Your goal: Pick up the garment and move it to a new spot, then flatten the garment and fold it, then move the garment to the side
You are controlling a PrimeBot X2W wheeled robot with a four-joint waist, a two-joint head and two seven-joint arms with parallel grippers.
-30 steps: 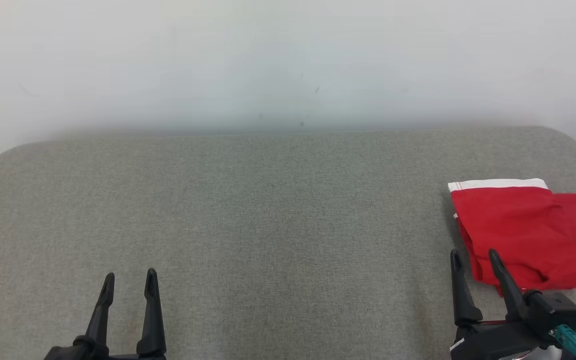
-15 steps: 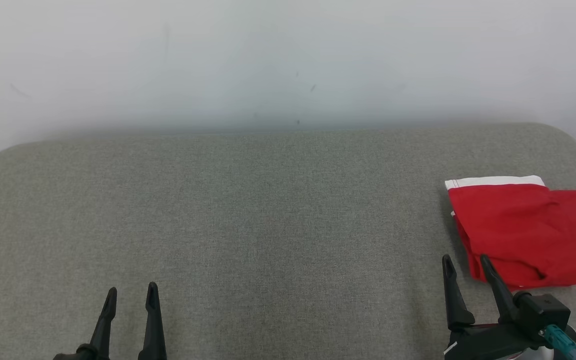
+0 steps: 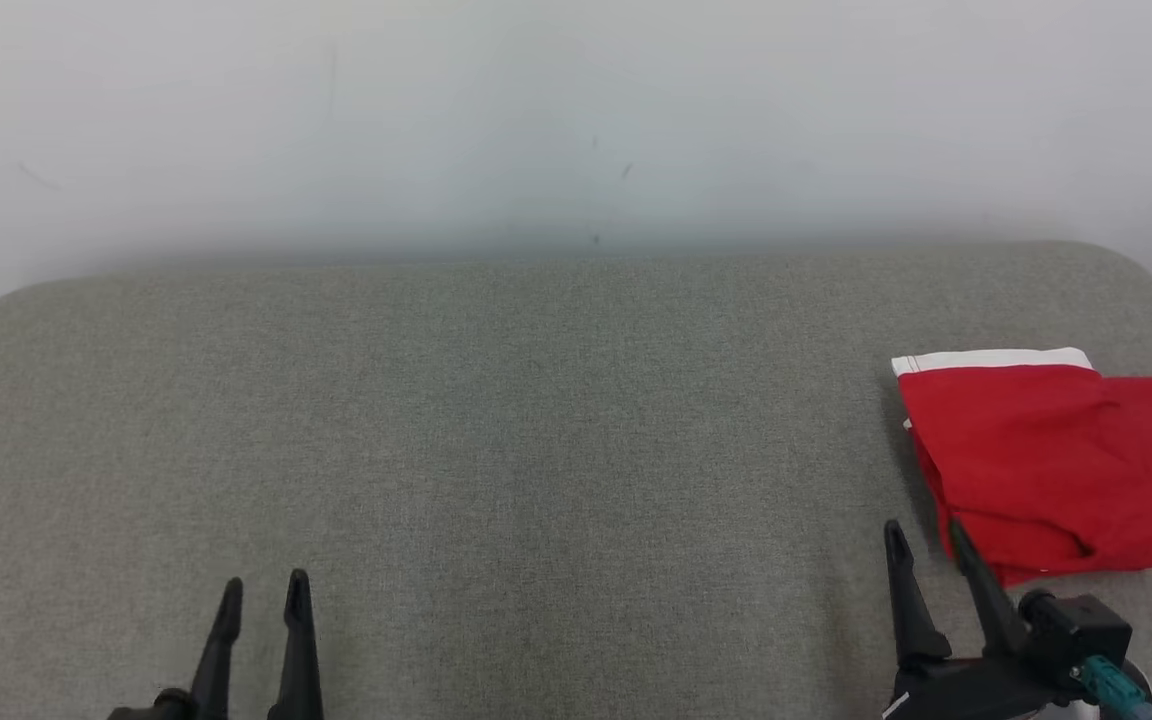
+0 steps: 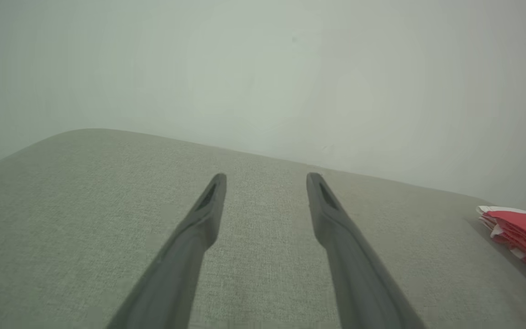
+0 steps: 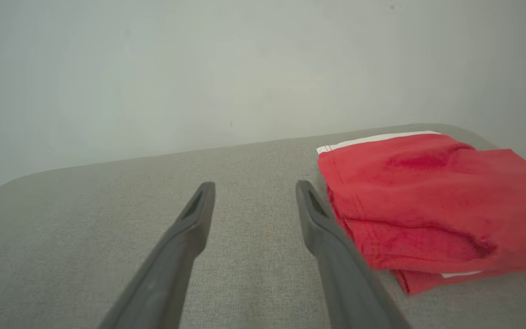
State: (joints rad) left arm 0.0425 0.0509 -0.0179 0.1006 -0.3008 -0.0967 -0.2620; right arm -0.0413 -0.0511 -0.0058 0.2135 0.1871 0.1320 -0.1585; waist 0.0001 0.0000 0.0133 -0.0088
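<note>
The folded red garment (image 3: 1036, 460) (white trim along its far edge) is being shown lying at the right end of the grey padded surface (image 3: 536, 420). The right gripper (image 3: 924, 527) is being held just beside its near corner, fingers parted around nothing. The left gripper (image 3: 266, 582) is being held well apart from it, narrowly parted and likewise empty.

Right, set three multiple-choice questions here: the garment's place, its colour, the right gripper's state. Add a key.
1. Where on the grey surface does the garment lie?
A. Centre
B. Robot's right end
C. Robot's left end

2. What colour is the garment?
A. Blue
B. Green
C. Red with white trim

3. What state is the right gripper in?
A. Open, empty
B. Shut on the garment
C. Shut, empty

Key: 1 B, it lies at that end; 2 C, red cloth, white band; 3 A, jaws apart, nothing between.
</note>
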